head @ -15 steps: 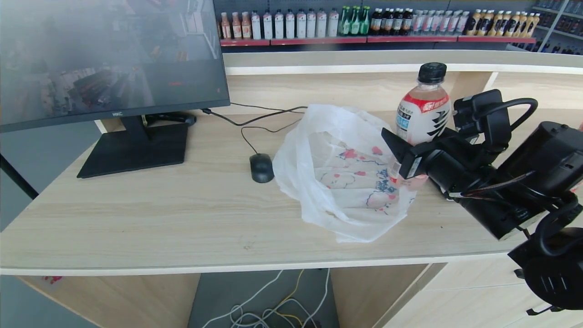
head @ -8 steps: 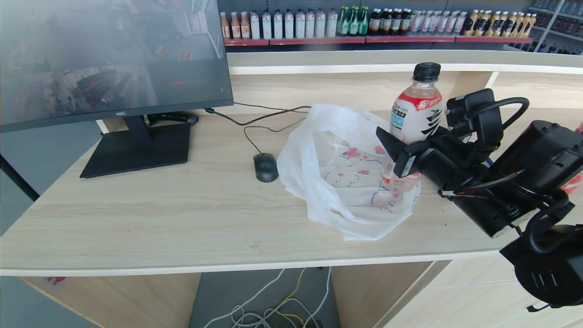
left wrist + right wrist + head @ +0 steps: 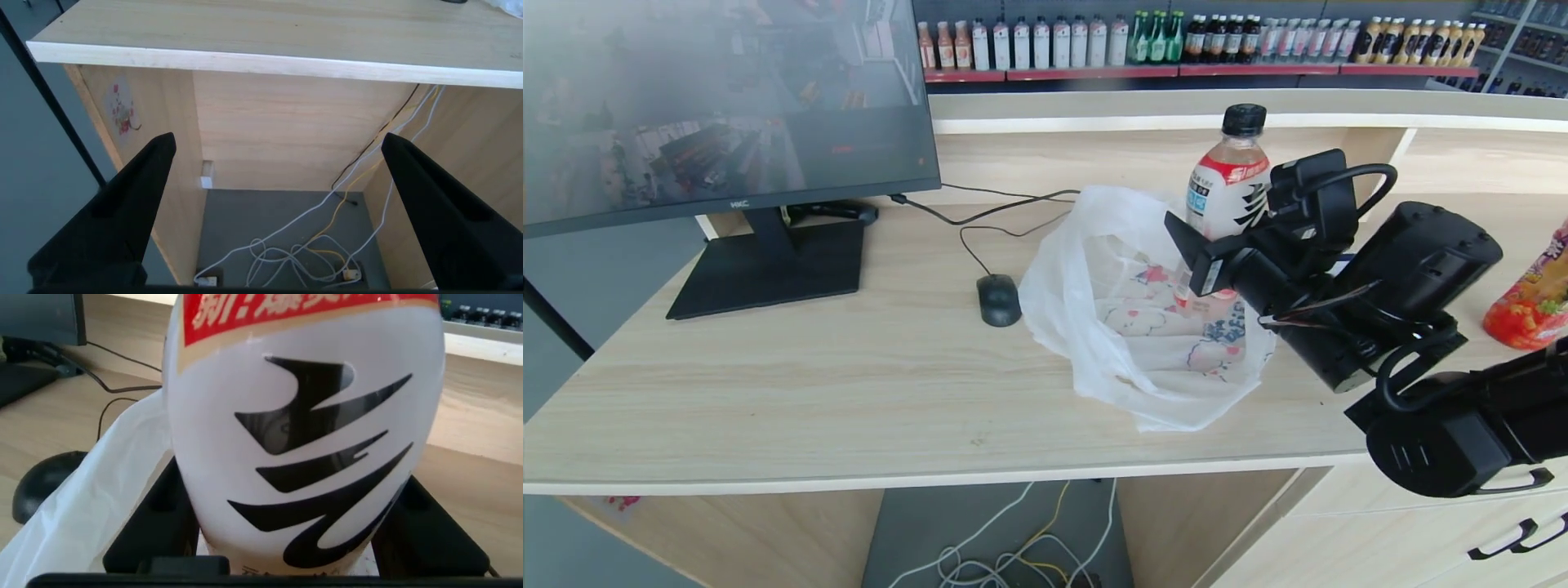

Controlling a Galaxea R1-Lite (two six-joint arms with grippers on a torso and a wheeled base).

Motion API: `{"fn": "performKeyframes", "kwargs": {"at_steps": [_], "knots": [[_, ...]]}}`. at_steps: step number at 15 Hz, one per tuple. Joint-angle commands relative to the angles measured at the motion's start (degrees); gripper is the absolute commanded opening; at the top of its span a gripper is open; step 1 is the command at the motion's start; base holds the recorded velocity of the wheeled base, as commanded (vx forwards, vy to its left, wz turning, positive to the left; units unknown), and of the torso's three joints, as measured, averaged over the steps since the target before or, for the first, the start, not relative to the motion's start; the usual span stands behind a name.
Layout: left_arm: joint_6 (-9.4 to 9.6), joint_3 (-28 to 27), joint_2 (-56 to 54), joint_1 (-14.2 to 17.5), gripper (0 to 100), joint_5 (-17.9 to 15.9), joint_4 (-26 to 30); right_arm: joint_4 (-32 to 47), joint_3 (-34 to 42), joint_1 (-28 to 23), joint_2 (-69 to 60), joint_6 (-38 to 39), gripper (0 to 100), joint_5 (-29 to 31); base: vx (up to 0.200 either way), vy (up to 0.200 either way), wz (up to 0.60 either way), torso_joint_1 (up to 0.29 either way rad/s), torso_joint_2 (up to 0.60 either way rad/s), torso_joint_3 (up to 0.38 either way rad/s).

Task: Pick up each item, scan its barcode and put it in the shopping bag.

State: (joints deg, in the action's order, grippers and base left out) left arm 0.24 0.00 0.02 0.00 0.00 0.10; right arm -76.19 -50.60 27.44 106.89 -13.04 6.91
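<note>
My right gripper [image 3: 1232, 260] is shut on a clear drink bottle [image 3: 1225, 196] with a black cap and a red, white and black label. The bottle stands upright in the jaws, held over the open mouth of the white plastic shopping bag [image 3: 1111, 343] on the wooden counter. In the right wrist view the bottle [image 3: 306, 433] is close up, with the bag [image 3: 98, 498] below it. A printed pattern shows inside the bag. My left gripper [image 3: 274, 212] is open, below the counter's front edge, facing the space underneath.
A monitor [image 3: 719, 106] on a black stand sits at the counter's left. A black mouse [image 3: 999, 299] and its cable lie just left of the bag. A red and orange snack packet [image 3: 1531, 302] lies at the right edge. Shelves of bottles [image 3: 1192, 37] stand behind.
My right arm has carried the bottle leftward, from beside the bag's right edge to over its opening. The head camera shifted slightly early on.
</note>
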Motion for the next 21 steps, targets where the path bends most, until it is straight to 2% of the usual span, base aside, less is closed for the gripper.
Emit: {"fn": "performKeyframes", "kwargs": {"at_steps": [1, 4, 21], "knots": [[0.02, 0.0, 0.06, 0.0, 100, 0.0, -0.01, -0.1, -2.22, 0.07, 3.33, 0.48, 0, 0.03, 0.0, 0.0, 0.0, 0.0, 0.0, 0.0], [0.02, 0.0, 0.06, 0.0, 100, 0.0, -0.01, -0.1, -4.86, 0.24, 5.53, 1.79, 0, 0.03, 0.0, 0.0, 0.0, 0.0, 0.0, 0.0], [0.02, 0.0, 0.06, 0.0, 100, 0.0, -0.01, 0.25, -7.23, 1.39, 11.06, 4.43, 0, 0.82, 0.0, 0.0, 0.0, 0.0, 0.0, 0.0]]}}
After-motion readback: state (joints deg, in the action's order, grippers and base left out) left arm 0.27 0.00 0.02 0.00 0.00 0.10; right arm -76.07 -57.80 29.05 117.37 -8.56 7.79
